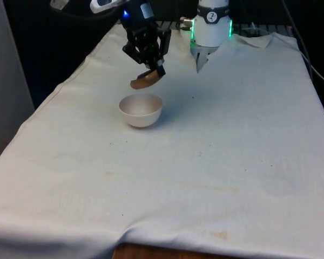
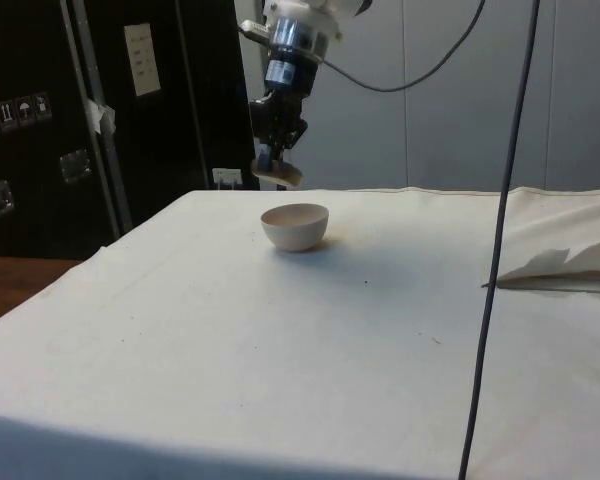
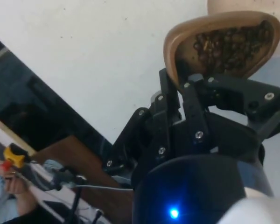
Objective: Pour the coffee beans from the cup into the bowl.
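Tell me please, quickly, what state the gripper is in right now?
Gripper: shut on the brown cup, tilted above the bowl, with the coffee beans inside.

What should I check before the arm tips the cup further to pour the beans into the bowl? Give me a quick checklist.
1. Gripper shut on the cup: ok.
2. Beans in the cup: ok, plenty inside.
3. Cup tilted toward the bowl: ok.
4. Cup lined up above the bowl: cannot tell; in the side view it hangs over the bowl's edge, not its centre.
5. Bowl upright on the cloth: ok.
6. Any beans already in the bowl: cannot tell.
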Controlling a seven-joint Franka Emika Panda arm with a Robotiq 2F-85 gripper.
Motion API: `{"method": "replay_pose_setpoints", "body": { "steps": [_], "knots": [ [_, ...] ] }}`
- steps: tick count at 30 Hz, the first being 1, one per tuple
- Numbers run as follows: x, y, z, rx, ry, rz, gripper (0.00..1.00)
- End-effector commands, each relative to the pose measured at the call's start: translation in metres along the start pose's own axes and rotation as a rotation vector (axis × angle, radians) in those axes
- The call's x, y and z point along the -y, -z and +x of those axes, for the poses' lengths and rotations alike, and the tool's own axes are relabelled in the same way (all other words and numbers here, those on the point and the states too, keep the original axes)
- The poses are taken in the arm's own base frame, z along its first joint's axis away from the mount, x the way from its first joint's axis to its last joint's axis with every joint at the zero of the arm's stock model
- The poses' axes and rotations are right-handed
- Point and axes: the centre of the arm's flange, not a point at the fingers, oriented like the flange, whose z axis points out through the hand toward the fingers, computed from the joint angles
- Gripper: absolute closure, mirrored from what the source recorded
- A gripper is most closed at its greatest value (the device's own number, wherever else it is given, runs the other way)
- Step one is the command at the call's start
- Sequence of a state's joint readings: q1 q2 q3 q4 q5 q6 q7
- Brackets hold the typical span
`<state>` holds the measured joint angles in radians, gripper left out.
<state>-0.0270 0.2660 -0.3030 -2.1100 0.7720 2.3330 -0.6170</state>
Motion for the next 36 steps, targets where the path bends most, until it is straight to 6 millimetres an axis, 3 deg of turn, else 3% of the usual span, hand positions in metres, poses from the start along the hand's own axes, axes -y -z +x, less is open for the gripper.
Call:
{"method": "replay_pose_setpoints", "body": {
  "steps": [1,36],
  "knots": [
    [-0.002,0.001,0.0,-0.005,-0.001,0.017,1.0],
    [-0.058,0.004,-0.014,-0.067,0.025,0.293,1.0]
  ]
}}
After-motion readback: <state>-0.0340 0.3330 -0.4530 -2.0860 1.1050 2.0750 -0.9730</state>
